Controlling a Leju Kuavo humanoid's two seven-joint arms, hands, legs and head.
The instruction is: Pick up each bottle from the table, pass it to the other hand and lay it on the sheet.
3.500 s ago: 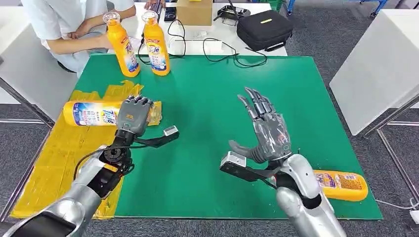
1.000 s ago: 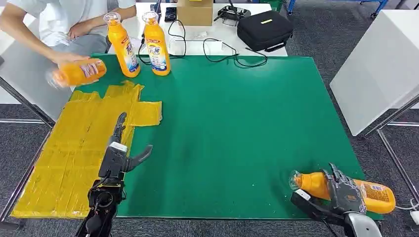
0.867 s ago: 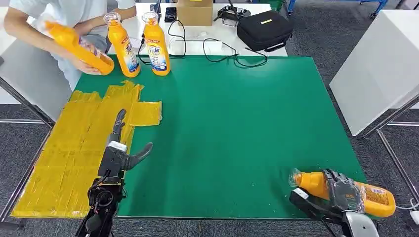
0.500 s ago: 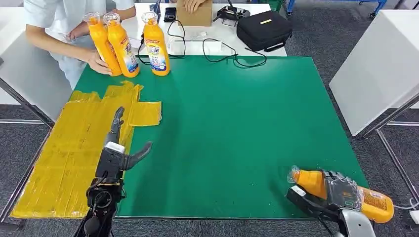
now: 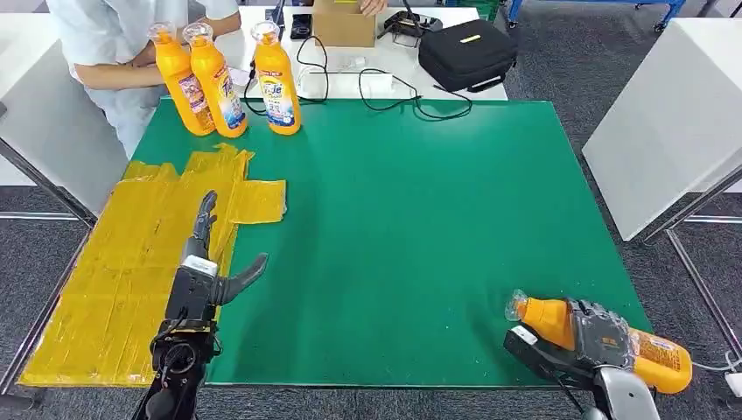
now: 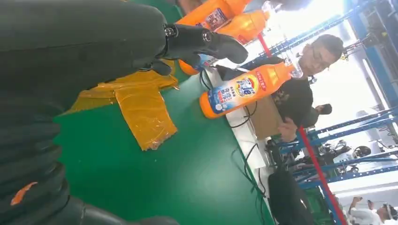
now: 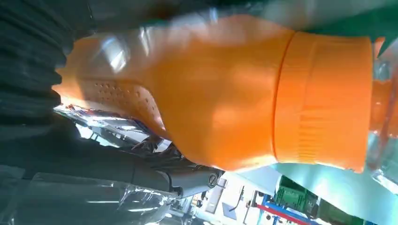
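An orange bottle (image 5: 547,320) lies on its side at the near right corner of the green table (image 5: 420,219), cap pointing left. My right hand (image 5: 599,337) is wrapped around its middle and grips it; up close, the bottle (image 7: 234,93) sits against the dark hand (image 7: 28,70). My left hand (image 5: 206,262) is open, fingers stretched out, at the right edge of the yellow sheet (image 5: 122,262), holding nothing. The left wrist view shows its fingers (image 6: 206,42) above the sheet (image 6: 141,110). Three more orange bottles (image 5: 219,83) stand at the back left.
A person (image 5: 114,35) sits behind the table's back left corner, arms near the standing bottles. Cables, a cardboard box (image 5: 343,22) and a black case (image 5: 468,52) lie on the white table behind. A white table (image 5: 674,114) stands at the right.
The person stood the bottle taken from the sheet beside the two at the back left and drew the hand back. My right hand moved down to its bottle and closed on it.
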